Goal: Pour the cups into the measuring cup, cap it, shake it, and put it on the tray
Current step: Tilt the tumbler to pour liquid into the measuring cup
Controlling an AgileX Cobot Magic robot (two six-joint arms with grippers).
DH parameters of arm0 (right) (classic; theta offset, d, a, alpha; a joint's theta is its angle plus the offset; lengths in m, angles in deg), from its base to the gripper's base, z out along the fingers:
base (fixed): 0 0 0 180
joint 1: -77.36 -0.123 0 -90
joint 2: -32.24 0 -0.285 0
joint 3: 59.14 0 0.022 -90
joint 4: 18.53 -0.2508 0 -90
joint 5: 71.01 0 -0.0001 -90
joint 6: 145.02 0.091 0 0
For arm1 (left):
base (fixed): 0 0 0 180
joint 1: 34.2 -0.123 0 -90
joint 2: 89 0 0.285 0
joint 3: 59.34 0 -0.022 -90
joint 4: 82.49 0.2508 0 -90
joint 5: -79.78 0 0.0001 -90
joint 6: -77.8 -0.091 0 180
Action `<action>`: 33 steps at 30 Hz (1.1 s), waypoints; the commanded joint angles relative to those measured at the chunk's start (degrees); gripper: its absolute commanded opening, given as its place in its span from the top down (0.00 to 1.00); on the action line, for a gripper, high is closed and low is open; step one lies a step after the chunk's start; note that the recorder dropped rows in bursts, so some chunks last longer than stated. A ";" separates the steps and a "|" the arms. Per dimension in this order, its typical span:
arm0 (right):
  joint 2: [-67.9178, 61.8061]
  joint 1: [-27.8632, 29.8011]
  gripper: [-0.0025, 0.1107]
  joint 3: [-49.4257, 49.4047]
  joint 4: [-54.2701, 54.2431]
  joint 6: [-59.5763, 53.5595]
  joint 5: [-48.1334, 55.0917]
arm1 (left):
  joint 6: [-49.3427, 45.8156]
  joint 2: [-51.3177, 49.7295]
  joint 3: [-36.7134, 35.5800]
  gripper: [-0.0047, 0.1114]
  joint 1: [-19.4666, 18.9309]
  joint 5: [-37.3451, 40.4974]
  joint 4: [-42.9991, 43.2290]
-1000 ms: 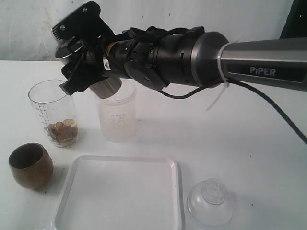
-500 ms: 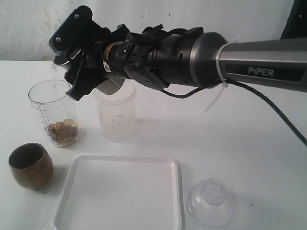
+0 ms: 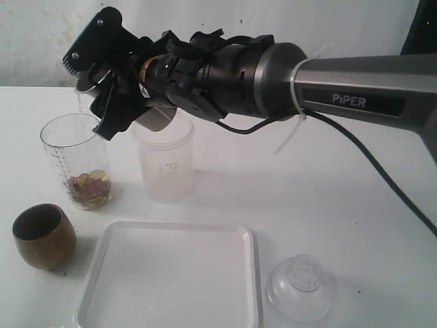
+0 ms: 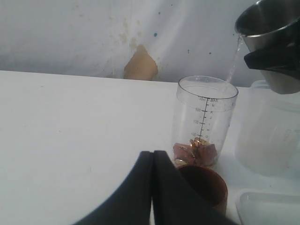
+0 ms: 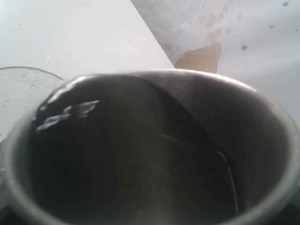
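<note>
Robot lab test bench: plain white table (image 3: 355, 225) against a stained white wall (image 4: 93, 33), with a black-and-grey arm (image 3: 355, 99) marked PiPER reaching over it.

The cup (image 3: 44, 236) is brown-gold, the tray (image 3: 171, 280) white, the tumbler (image 4: 269, 21) steel-grey.

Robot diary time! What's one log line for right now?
step: pouring | right gripper: holds steel tumbler tilted over measuring cup | thin stream going in | left gripper: shut, empty | lid: off
</note>
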 commanded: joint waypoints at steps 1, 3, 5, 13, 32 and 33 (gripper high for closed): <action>0.32 -0.07 0.98 1.87 0.76 -0.65 -1.66 | -0.12 0.24 -0.26 0.96 0.35 0.09 0.13; 0.19 -0.07 0.98 1.97 0.88 -1.49 -1.66 | -0.12 0.24 -0.26 0.96 0.35 0.09 0.13; 0.19 -0.07 0.98 1.97 0.88 -3.76 -1.66 | -0.12 0.24 -0.26 0.96 0.35 0.09 0.13; 0.19 -0.07 0.98 1.97 3.49 -5.21 -1.66 | -0.12 0.24 -0.26 0.96 0.35 0.09 0.13; -0.19 -1.13 0.98 4.28 11.77 -5.21 2.74 | -0.12 0.24 -0.26 0.96 0.35 0.09 0.13; -0.30 -1.33 0.98 5.14 12.72 -5.21 3.75 | -0.12 0.24 -0.26 0.96 0.35 0.09 0.13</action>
